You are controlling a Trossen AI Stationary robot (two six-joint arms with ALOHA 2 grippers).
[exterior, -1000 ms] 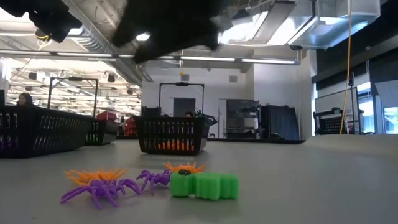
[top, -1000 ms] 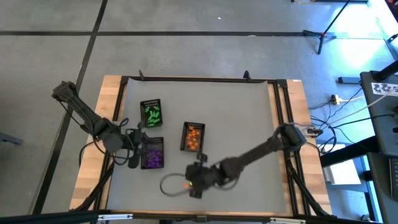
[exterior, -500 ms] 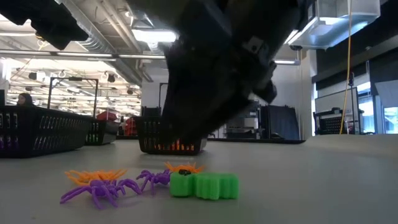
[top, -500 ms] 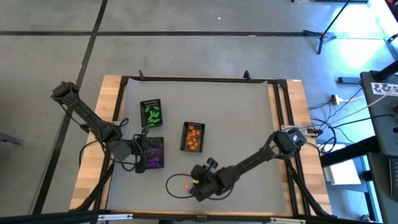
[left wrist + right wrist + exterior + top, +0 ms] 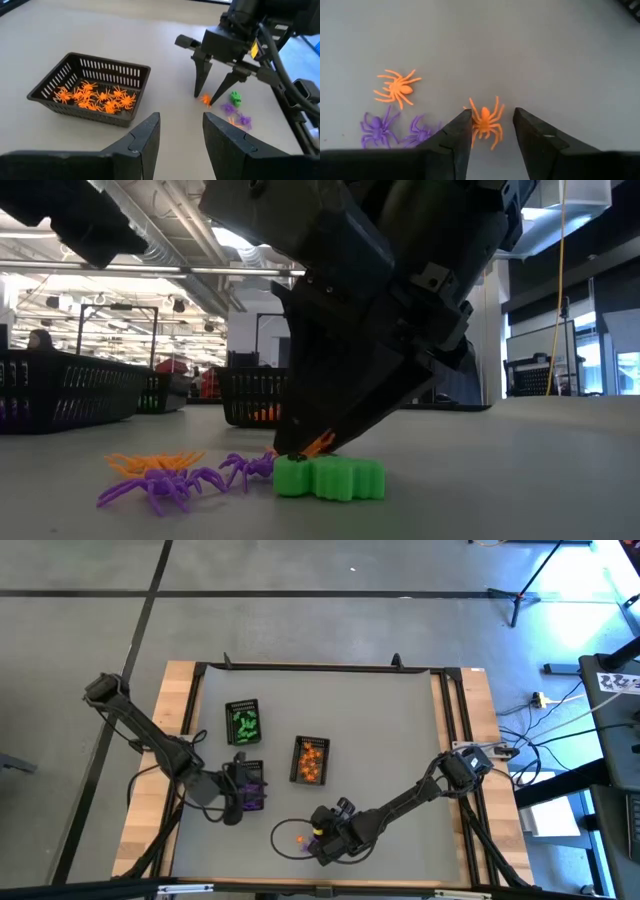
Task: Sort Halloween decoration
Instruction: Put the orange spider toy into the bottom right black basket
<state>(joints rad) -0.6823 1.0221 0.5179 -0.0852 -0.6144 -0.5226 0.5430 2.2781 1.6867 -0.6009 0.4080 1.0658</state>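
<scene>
The right gripper [image 5: 491, 131] stands at the near edge of the table, jaws open and straddling an orange spider [image 5: 485, 122] that lies flat on the grey table [image 5: 380, 730]; the fingers [image 5: 202, 76] are not closed on it. Just beside it lie a second orange spider [image 5: 396, 88], two purple spiders [image 5: 379, 127] and a green trinket [image 5: 328, 477]. The left gripper [image 5: 181, 132], jaws open and empty, hovers over the purple-filled tray [image 5: 255, 780]. The orange-filled tray [image 5: 91, 89] sits mid-table; the green-filled tray [image 5: 244, 721] sits farther left.
</scene>
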